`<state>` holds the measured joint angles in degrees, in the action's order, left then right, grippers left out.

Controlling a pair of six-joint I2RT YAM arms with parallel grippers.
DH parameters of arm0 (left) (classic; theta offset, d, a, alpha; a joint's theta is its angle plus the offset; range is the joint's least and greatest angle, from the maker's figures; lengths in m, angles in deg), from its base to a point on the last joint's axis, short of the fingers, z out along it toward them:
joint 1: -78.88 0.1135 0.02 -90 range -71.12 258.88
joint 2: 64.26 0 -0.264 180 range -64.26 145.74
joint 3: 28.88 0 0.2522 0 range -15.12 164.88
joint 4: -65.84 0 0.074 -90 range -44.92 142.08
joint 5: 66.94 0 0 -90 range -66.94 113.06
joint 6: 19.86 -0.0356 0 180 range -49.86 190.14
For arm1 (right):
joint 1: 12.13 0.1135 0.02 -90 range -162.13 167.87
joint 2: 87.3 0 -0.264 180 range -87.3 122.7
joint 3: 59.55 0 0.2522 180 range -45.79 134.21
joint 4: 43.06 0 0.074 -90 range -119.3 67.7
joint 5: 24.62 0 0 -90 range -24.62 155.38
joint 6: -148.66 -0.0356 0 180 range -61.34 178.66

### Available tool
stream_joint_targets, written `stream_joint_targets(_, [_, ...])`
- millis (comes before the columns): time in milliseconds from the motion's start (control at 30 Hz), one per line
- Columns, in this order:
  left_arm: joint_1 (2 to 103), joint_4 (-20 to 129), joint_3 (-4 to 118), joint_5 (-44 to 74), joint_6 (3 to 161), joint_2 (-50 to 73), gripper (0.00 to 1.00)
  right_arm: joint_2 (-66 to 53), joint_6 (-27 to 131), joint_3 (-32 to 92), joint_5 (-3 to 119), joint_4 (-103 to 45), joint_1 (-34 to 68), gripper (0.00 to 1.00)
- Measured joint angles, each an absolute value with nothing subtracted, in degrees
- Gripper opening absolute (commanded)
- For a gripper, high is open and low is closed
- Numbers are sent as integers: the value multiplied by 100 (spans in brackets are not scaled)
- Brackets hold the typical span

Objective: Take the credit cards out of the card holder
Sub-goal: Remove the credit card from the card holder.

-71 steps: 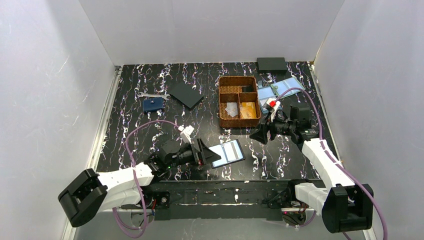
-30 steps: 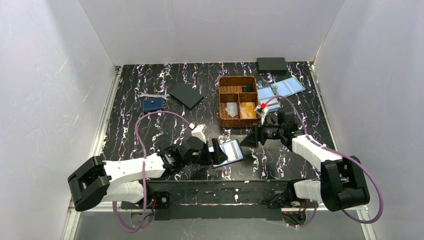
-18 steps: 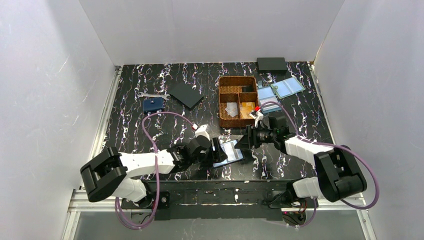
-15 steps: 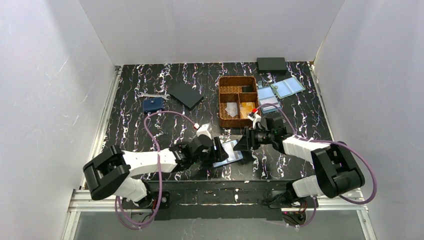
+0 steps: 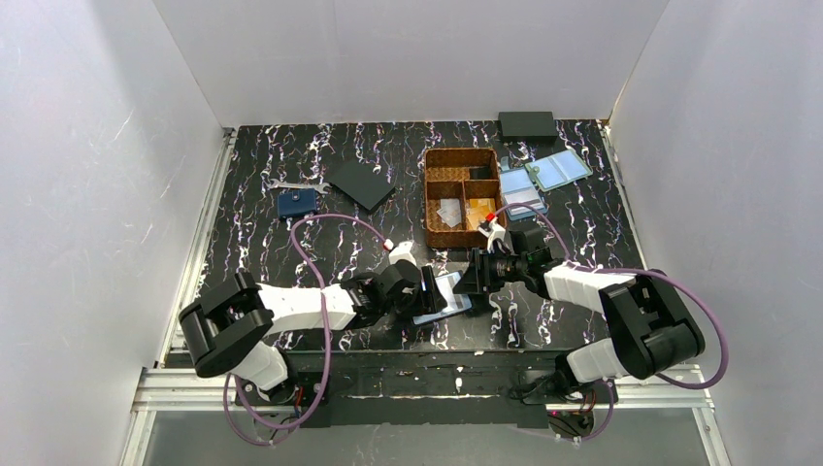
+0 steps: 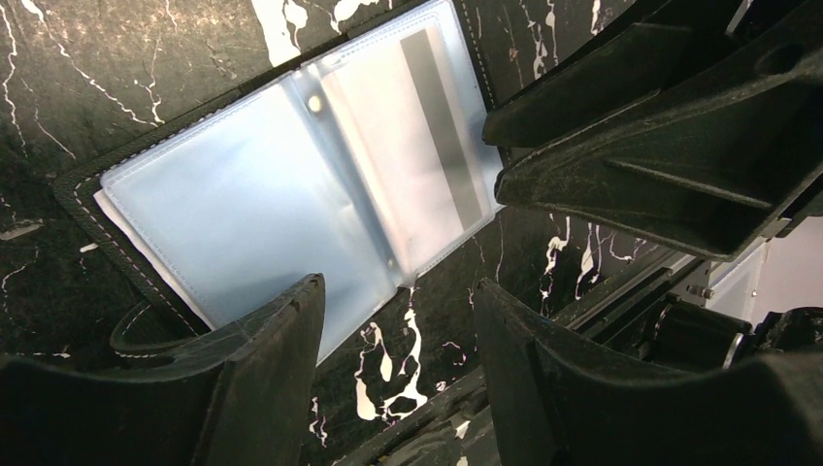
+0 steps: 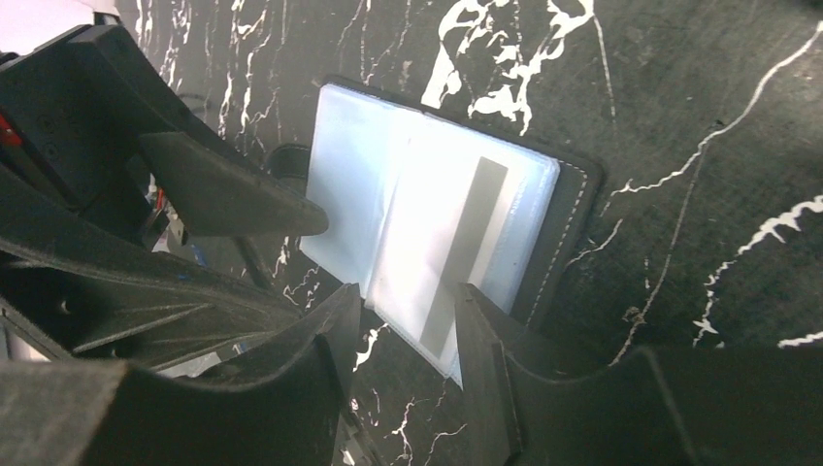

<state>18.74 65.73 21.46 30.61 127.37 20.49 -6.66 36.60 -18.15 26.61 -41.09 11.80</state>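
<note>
Straddling open card holder (image 6: 291, 184) — left hand (image 6: 398, 291), right hand (image 7: 408, 296), parted.

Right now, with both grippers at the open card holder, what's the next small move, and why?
Probably close the right gripper on the striped card: its open jaws straddle that card's near edge in the card holder, while the left gripper sits open by the other leaf.

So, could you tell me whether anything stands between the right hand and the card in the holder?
Nothing loose does. The right hand is open at the card holder, and the striped card lies under a clear sleeve, which alone covers it. The left hand is at the other leaf, aside.
</note>
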Motion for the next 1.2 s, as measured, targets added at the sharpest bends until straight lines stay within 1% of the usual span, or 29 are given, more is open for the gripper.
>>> stream_joint_targets(267, [1874,6621,2172,3055,12689,2173,56,-583,3664,-1800,2775,-4033,1197,49])
stream_joint_targets(467, [1874,6706,2181,3004,12654,2180,55,-411,3655,-1714,2729,-4016,1199,45])
stream_joint_targets(633, [1874,6806,2190,2926,12619,2291,48,-345,3631,-1708,2644,-4018,1199,43])
stream_joint_targets(900, [1874,7003,2220,2794,12579,2530,48,-179,3478,-1706,2412,-4053,1201,39])
stream_joint_targets(1133, [1876,7123,2293,2631,12499,2676,51,-148,3087,-1706,1947,-4352,1201,37])
stream_joint_targets(1200, [1880,7141,2352,2537,12455,2735,51,-148,2980,-1706,1840,-4475,1201,35])
